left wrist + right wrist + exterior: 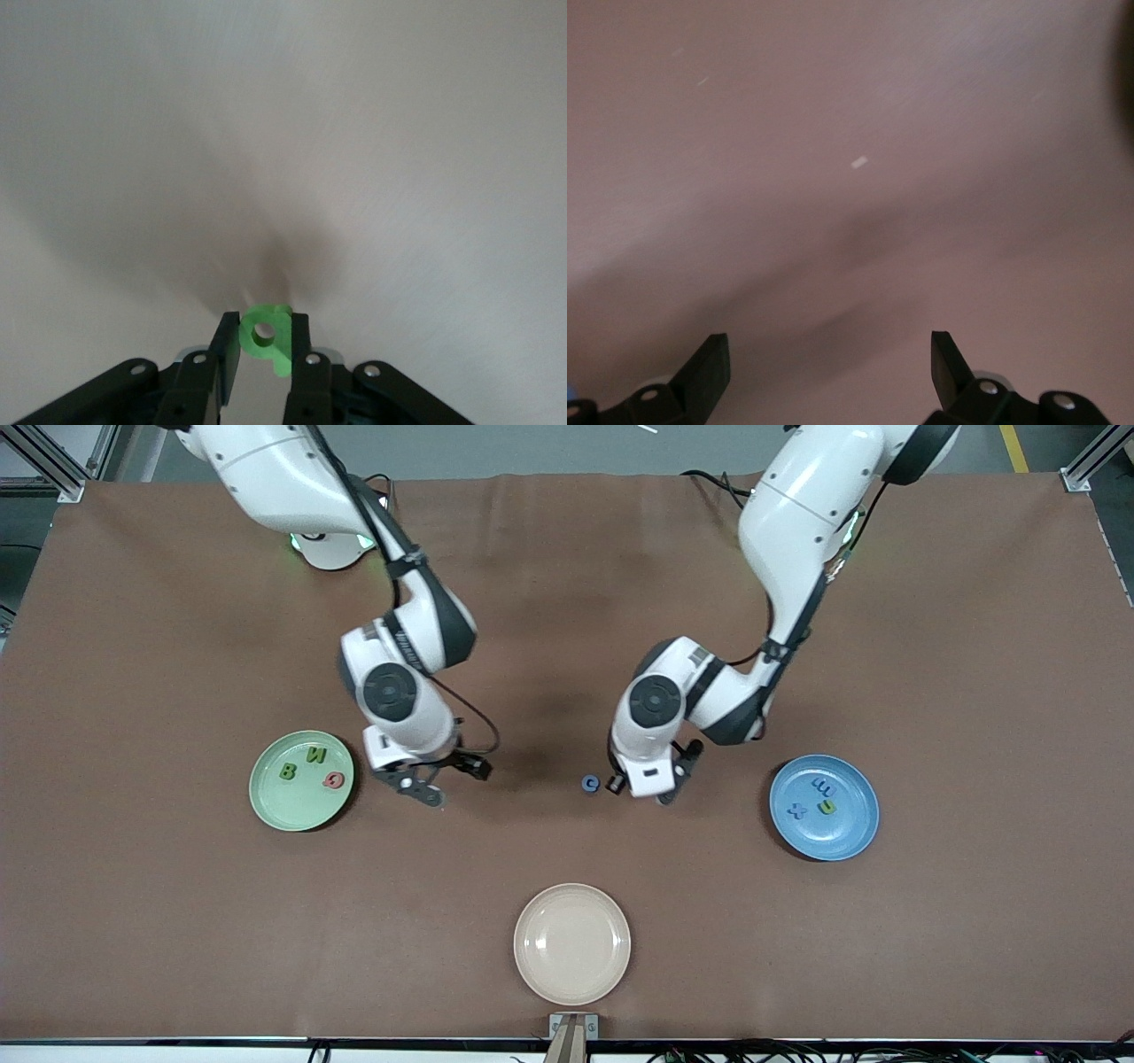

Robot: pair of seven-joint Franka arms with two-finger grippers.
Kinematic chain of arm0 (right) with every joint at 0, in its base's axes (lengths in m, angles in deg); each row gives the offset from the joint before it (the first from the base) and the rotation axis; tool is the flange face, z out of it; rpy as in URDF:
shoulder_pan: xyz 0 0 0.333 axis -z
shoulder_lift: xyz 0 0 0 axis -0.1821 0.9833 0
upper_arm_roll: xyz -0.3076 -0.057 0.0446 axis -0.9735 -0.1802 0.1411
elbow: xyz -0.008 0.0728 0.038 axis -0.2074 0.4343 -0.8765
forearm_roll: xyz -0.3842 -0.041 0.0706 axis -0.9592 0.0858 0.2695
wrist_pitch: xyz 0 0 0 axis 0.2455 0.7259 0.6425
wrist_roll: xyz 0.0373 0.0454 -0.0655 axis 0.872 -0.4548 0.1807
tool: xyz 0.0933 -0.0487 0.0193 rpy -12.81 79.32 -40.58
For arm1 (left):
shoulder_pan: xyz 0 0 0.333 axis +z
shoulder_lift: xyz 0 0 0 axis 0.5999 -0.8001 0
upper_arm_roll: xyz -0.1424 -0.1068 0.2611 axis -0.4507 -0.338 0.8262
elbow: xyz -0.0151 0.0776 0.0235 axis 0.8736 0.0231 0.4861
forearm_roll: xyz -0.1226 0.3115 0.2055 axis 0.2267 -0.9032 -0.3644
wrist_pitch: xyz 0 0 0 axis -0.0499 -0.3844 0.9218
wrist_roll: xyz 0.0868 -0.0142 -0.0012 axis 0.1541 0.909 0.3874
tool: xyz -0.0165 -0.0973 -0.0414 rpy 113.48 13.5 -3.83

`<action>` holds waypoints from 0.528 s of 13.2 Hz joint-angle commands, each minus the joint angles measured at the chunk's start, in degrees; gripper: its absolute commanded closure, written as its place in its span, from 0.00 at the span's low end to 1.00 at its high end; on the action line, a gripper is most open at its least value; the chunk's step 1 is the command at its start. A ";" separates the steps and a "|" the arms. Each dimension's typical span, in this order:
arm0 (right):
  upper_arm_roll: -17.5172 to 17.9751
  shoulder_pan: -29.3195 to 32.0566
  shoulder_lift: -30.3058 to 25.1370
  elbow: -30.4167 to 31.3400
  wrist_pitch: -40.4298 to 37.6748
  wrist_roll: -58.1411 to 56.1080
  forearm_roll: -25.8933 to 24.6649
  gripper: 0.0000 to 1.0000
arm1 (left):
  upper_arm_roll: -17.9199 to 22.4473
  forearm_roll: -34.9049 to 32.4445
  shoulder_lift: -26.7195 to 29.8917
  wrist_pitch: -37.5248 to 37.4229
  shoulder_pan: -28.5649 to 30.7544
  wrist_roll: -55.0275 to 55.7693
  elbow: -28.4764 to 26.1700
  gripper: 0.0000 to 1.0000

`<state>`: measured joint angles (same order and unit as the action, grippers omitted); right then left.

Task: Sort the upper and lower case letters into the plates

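Observation:
My left gripper (645, 786) (265, 326) is shut on a small green letter (282, 350) with a round hole, low over the table between the two plates. A blue letter (590, 783) lies on the table right beside it. My right gripper (443, 779) (828, 345) is open and empty, low over the table beside the mint green plate (297, 806). That plate holds two green letters (316, 755) and a red one (333, 780). The blue plate (837, 837) holds two blue letters (821, 785) and a green one (826, 807).
A cream-beige plate (572, 943) sits empty near the table's front edge, nearer to the camera than both grippers. The brown table mat (567, 602) stretches wide toward the arms' bases.

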<state>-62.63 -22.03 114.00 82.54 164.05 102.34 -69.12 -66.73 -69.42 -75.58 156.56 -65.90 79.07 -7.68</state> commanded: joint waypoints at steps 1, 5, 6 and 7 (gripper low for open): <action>-0.72 -4.38 8.47 -10.23 -0.62 10.24 0.82 0.00 | -0.38 -0.88 6.03 -2.80 7.04 -9.86 -1.37 1.00; -0.72 -9.31 15.77 -19.27 -0.53 20.28 0.55 0.00 | -0.38 -0.88 8.59 -9.66 14.87 -26.12 -1.45 1.00; -0.72 -9.93 17.70 -22.26 -0.79 22.30 0.55 0.00 | -0.46 -0.88 8.51 -10.37 17.68 -29.99 -1.54 1.00; -0.72 -10.72 19.64 -25.42 -0.97 24.41 0.55 0.00 | -0.46 -0.88 8.16 -10.90 19.71 -32.64 -2.06 0.99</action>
<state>-62.73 -31.45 129.12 64.76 164.31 122.99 -69.11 -66.63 -69.46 -67.91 146.66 -49.56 51.21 -7.87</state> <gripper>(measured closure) 0.000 0.731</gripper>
